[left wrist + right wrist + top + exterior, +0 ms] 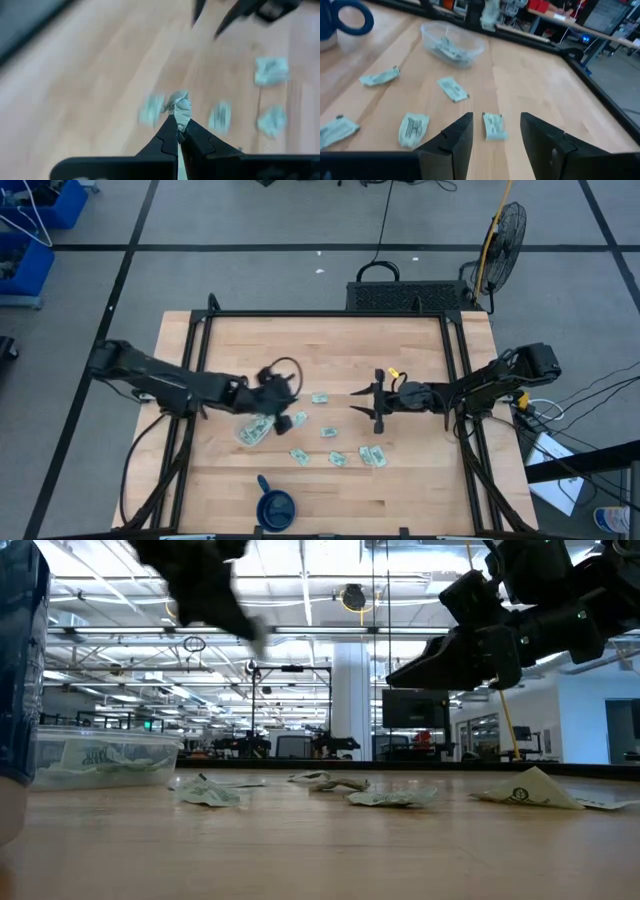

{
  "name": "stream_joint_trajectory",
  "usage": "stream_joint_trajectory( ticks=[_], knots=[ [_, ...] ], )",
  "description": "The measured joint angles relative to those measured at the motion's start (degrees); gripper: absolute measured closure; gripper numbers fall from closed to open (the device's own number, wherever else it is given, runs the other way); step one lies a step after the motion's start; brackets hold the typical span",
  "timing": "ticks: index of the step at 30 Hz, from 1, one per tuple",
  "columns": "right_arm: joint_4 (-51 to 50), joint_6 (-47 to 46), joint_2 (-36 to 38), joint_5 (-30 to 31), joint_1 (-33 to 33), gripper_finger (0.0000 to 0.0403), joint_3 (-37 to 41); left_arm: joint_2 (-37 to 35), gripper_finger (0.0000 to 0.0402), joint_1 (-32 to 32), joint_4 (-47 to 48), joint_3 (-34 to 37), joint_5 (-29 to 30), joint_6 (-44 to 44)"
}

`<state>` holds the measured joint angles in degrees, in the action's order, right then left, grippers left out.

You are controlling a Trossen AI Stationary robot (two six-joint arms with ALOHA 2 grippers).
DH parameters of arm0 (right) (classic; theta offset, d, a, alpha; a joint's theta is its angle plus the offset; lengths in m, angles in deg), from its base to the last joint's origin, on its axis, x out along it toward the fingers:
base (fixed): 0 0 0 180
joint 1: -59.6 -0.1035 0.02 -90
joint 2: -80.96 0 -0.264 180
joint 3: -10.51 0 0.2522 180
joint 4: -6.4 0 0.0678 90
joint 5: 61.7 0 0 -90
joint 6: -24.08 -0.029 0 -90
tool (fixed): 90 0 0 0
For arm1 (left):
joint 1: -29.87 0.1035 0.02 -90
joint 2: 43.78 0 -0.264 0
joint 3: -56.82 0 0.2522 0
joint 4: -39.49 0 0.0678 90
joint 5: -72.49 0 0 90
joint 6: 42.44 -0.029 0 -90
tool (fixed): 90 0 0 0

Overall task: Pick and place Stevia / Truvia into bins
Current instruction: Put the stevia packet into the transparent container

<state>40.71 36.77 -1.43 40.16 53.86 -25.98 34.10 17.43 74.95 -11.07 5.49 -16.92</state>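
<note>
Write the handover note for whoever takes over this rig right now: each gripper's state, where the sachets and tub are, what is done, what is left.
Left gripper: shut on a sachet, raised by the clear tub.
Right gripper: open, hovering over bare wood.
Done: several sachets lie in the tub.
Left: drop the held one in, then collect the loose sachets spread on the table between the tub and the right arm.
Blue cup is not a bin.

We see the left arm reaching in from the table's left edge, its left gripper (178,131) raised above the wood, fingers pinched together on a sachet (180,106). The right arm stretches in from the right, the right gripper (496,142) spread open, hovering mid-table.
</note>
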Motion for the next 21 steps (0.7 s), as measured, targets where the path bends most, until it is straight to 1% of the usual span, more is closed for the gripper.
stream_joint_trajectory(
  ticks=[2, 4, 6, 7, 8, 9, 13, 16, 21],
  knots=[
    [-0.87, -0.32, 0.0, 0.01, 0.0, 0.0243, 0.01, -2.45, 0.0393, -2.15, 11.68, -0.02, 0.5, 10.34],
    [-1.18, -1.65, 0.0, 0.01, 0.0, 0.0244, 0.0, -3.05, 0.0392, -4.82, 22.38, 0.04, 1.27, 20.85],
    [-1.56, -2.33, 0.0, 0.01, 0.0, 0.0245, 0.0, -2.83, 0.0393, -7.52, 30.5, 0.37, 0.05, 30.42],
    [-1.62, -2.45, 0.0, 0.01, 0.0, 0.0246, 0.02, -2.72, 0.0395, -8.82, 33.01, 1.02, -0.85, 34.15],
    [-1.62, -2.53, 0.0, 0.03, 0.0, 0.0246, 0.0, -2.42, 0.0396, -9.97, 33.62, 1.9, -1.28, 36.93],
    [-1.6, -2.55, 0.0, 0.03, 0.0, 0.0246, 0.0, -2.18, 0.0396, -10.95, 32.19, 2.89, -1.71, 38.63],
    [-1.58, -2.56, 0.0, 0.03, 0.0, 0.0247, 0.0, -2.24, 0.0386, -13.81, 26.54, 7.75, -2.44, 41.63],
    [-1.18, -2.56, 0.0, 0.03, 0.0, 0.0247, 0.0, -2.08, 0.037, -14.08, 23.33, 11.08, -2.2, 43.72],
    [-1.16, -2.5, 0.0, -0.07, 0.0, 0.0247, 0.0, -2.11, 0.0358, -13.35, 23.32, 13.62, -2.02, 45.78]
  ],
)
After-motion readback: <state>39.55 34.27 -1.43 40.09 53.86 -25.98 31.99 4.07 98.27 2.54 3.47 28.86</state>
